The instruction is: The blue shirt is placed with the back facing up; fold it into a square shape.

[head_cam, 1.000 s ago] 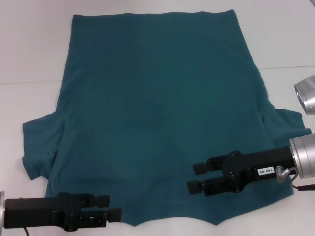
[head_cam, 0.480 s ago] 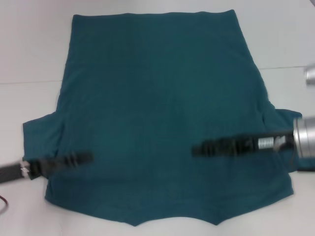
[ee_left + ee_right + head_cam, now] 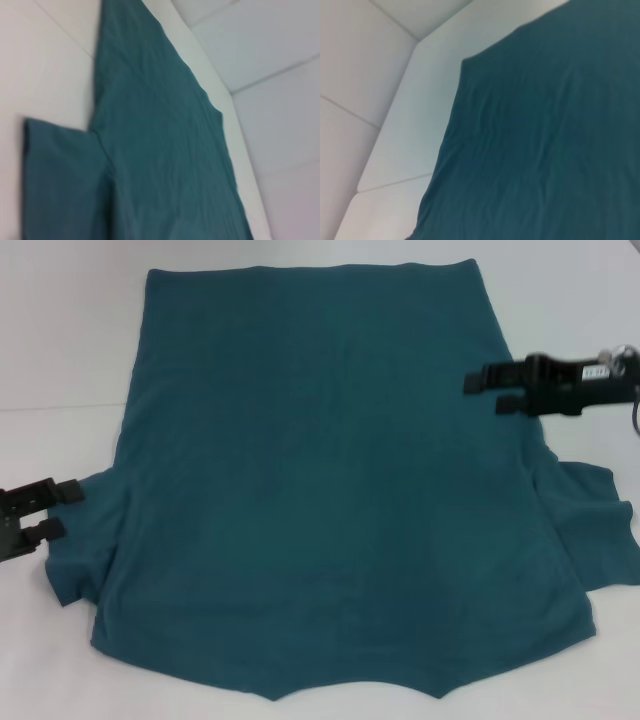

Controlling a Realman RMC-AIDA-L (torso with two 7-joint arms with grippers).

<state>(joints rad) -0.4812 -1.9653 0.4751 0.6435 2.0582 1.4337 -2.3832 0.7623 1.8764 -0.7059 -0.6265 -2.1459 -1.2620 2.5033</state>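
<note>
The white worktop (image 3: 60, 330) carries the blue shirt (image 3: 320, 490), spread flat, plain side up. The right tool (image 3: 483, 392) hovers over the shirt's right edge, jaws parted, holding nothing. The left tool (image 3: 62, 510) sits by the left sleeve, jaws apart and empty.

A white table (image 3: 60, 350) carries 1 thing: the blue shirt (image 3: 330, 490), spread flat, plain side up, both sleeves out, collar end nearest the robot.
</note>
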